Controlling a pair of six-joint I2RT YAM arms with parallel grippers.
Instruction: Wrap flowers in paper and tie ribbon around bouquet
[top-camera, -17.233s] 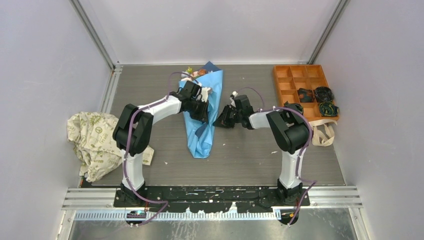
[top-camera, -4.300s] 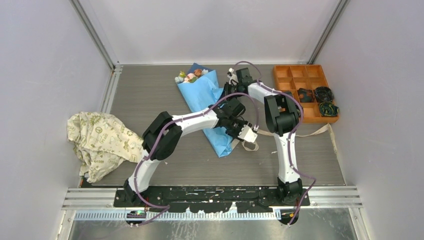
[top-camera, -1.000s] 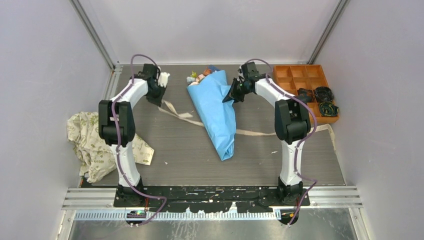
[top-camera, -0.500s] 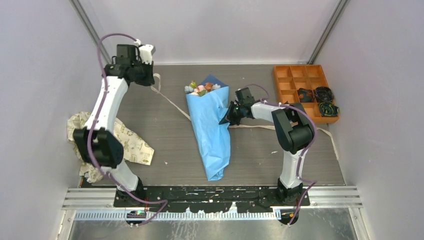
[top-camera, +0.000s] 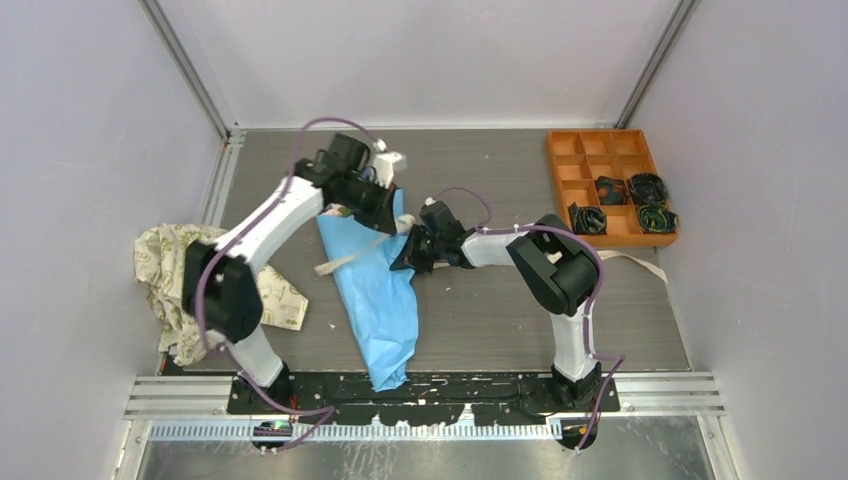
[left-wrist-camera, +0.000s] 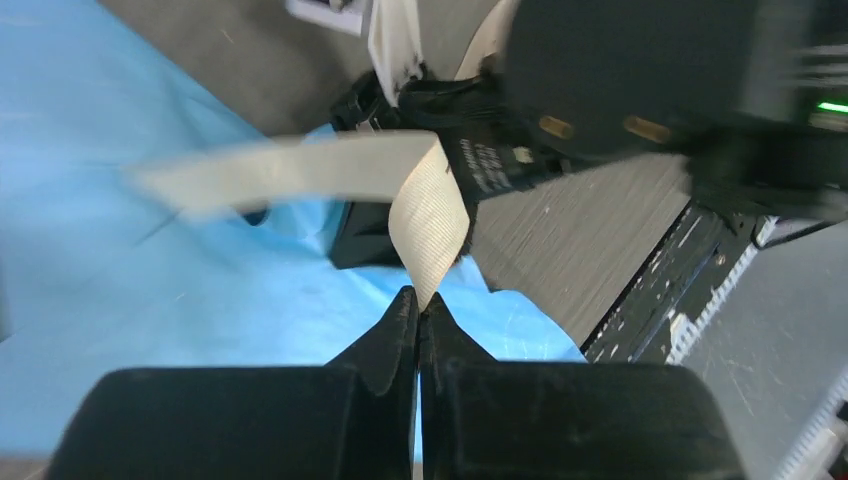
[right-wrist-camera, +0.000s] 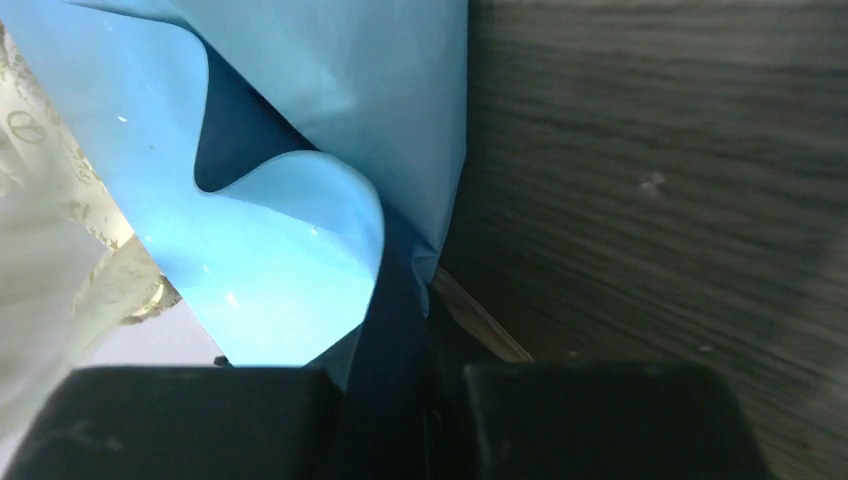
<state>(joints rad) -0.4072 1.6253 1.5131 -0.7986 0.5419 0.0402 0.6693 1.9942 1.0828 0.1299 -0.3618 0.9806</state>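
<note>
**Top external view: both arms meet over the blue paper cone**

I see the bouquet (top-camera: 378, 300) lying left of centre on the grey counter (top-camera: 480, 310). Its narrow tip points toward the arm bases and its wide end is hidden under the left arm (top-camera: 285, 205). The ribbon (top-camera: 340, 265) crosses the cone's upper half, and another stretch lies on the counter near the orange tray (top-camera: 570, 150). A cream cloth (top-camera: 185, 275) is heaped at the left edge, apart from the cone.

Left wrist view: the left fingers (left-wrist-camera: 400, 335) are clenched together, grasping the ribbon. It rises from their tips and bends away to the left above the light blue paper (left-wrist-camera: 150, 250). Parts of this picture are blurred.

Right wrist view: the right fingers (right-wrist-camera: 560, 420) sit at the cone's right edge, with a dark blue fold of the paper pinched between them. Light blue paper curls above the fold, and a strip of ribbon shows on the counter just beside it.
</note>
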